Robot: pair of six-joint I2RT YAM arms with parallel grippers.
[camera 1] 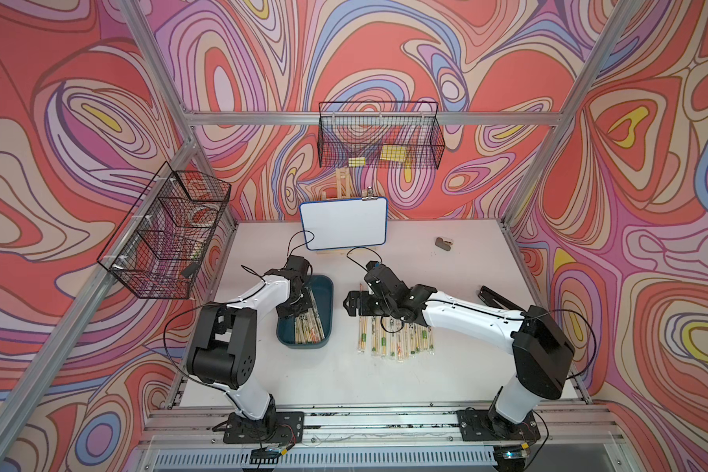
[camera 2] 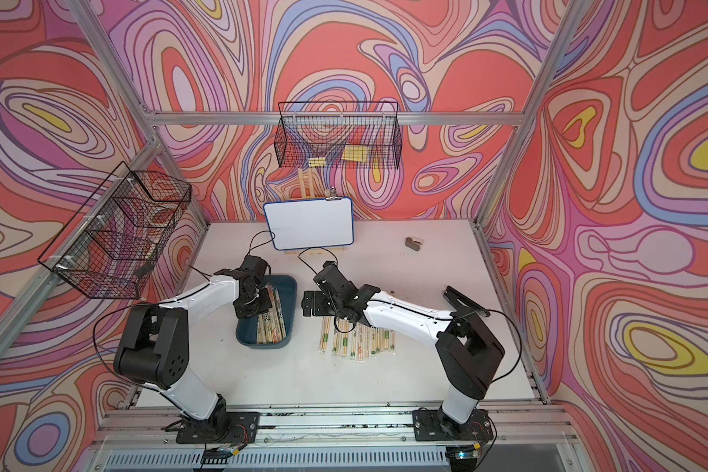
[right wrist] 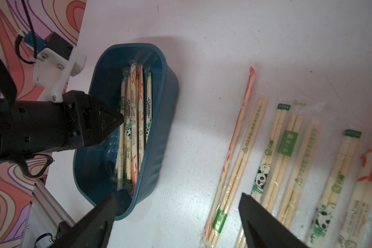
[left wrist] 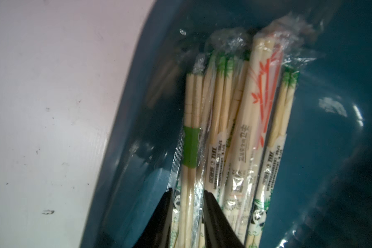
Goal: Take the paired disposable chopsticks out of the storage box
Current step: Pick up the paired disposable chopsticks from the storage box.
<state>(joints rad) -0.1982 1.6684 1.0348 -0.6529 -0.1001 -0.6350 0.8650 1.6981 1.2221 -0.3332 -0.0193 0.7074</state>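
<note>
**A:** Where are the chopsticks [camera 1: 309, 325]?

**B:** A bunch of them lies lengthwise in the box [camera 1: 324, 300], with the sleeves overlapping. The box sits on the tabletop [camera 1: 344, 376] in front of the left arm. To the right of it, and clear of it, a row [camera 1: 389, 339] of more sleeved pairs lies side by side on the tabletop.

**A:** And the left hand [left wrist: 187, 190]?

**B:** It's down inside the box. In the left wrist view its fingers [left wrist: 215, 214] stand on either side of a green-banded pair [left wrist: 190, 148] at the edge of the bunch, right up against the sleeve. I can't tell whether they're actually pinching it or just flanking it.

**A:** Is that pair lifted at all?

**B:** It lies level with its neighbours, as far as I can see.

**A:** What about the right hand [right wrist: 179, 194]?

**B:** It's released, with the jaws spread wide and nothing between them. It hangs over the bare tabletop between the box and the row. In the right wrist view one finger shows in front of the box's corner and the other over the row.

**A:** Anything else about?

**B:** A whiteboard [camera 1: 344, 222] stands at the back of the tabletop.
</note>
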